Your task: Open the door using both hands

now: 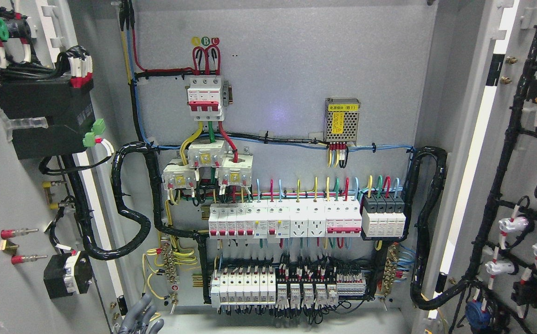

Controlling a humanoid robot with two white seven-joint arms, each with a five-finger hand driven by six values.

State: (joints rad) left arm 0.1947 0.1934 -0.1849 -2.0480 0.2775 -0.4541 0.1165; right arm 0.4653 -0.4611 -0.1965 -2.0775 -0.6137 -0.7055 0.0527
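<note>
Left door [13, 195] stands swung wide at the far left, its inner face full of black boxes and wiring. Down at the bottom edge, my left hand [139, 317] pokes up beside that door's lower corner, grey fingers [144, 306] spread loosely, holding nothing. Moving across: the cabinet [273, 79] is open, red-topped breaker [206, 97] up high, rows of white breakers [282, 220] below, a small mesh-cased power supply [341, 119] further along. Far right, the right door [519, 185] is swung wide too, black cable loom running down it.
</note>
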